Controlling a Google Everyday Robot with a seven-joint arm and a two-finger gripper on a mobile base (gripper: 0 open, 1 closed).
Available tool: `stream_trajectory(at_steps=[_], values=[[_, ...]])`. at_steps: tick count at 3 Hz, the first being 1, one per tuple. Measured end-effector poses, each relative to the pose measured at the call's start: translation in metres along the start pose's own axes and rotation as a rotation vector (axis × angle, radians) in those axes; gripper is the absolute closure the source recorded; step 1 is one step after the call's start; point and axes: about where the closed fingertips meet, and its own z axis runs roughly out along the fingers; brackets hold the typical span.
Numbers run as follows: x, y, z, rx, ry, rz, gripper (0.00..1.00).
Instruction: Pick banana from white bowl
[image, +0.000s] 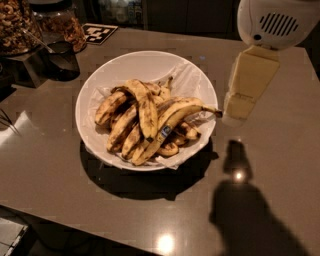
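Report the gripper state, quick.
Gripper: open or shut cannot be told; it hangs just outside the right rim of the white bowl.

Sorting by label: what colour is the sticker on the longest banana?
Blue sticker, camera view; the hand hangs right of the bowl.

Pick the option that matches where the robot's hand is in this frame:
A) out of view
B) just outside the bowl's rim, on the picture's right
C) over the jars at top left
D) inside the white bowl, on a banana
B: the hand hangs beside the white bowl, just past its rim on the picture's right, apart from the bananas piled inside.
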Motion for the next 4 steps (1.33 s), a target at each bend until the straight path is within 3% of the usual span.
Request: stream_trajectory(at_steps=[1,3,4], values=[[-0.018,0.011,-0.002,0.052,0.031,-0.032,0.00],[-0.049,0.031,0.032,0.010,0.117,-0.143,0.00],[-0.050,0.031,0.032,0.010,0.117,-0.143,0.00]])
